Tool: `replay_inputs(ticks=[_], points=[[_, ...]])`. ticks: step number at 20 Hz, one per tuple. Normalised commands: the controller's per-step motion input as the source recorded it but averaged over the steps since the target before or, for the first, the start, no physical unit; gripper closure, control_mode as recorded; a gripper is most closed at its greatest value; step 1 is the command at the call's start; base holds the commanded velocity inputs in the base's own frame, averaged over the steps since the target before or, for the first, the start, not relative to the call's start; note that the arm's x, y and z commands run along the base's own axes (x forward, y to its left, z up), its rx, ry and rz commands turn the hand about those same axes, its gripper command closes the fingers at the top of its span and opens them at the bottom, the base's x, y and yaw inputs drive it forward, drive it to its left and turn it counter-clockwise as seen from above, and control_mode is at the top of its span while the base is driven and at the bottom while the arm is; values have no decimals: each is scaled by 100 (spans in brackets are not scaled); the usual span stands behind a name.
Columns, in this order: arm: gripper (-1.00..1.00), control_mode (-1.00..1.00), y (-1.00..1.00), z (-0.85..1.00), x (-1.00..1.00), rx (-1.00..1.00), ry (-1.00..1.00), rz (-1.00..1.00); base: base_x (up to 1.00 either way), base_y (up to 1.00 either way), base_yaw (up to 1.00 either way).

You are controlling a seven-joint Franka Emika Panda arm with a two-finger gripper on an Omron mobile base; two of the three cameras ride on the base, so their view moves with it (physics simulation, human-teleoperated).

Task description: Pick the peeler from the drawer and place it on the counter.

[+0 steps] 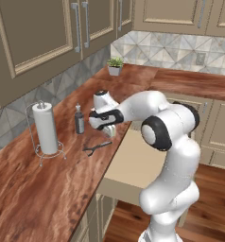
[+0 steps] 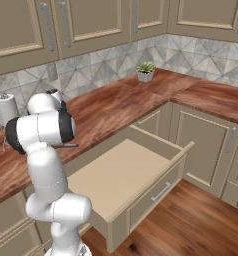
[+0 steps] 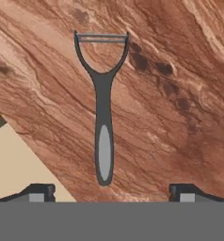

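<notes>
The dark grey peeler (image 3: 103, 127) lies flat on the reddish-brown counter (image 3: 180, 70), forked head away from the hand. From the left base view the peeler (image 1: 97, 147) rests near the counter's front edge, just beside the open drawer (image 1: 138, 163). My gripper (image 1: 108, 131) hovers a little above and behind the peeler, open, with nothing between its fingertips (image 3: 38, 192). The drawer (image 2: 126, 172) stands pulled out, its pale tan inside bare. In the right base view the arm hides the hand, and a dark sliver of the peeler (image 2: 68, 145) pokes out beside the elbow.
A small dark bottle (image 1: 79, 120) and a paper towel roll on a wire stand (image 1: 46, 128) stand on the counter (image 1: 62, 179) to the left of the hand. A potted plant (image 1: 115, 65) sits at the far corner. Upper cabinets hang overhead.
</notes>
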Motion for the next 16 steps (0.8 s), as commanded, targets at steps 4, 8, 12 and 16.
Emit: replay_inputs(ticks=[4,8,12,16], points=[[-100,-100,-23,53,-98,6,-53,6,0,0,0],[-100,-100,-14,45,-100,13,-49,1,0,0,0],[-100,-100,-6,75,-100,17,-39,3,0,0,0],[-100,-100,-12,100,-100,16,-18,14,0,0,0]])
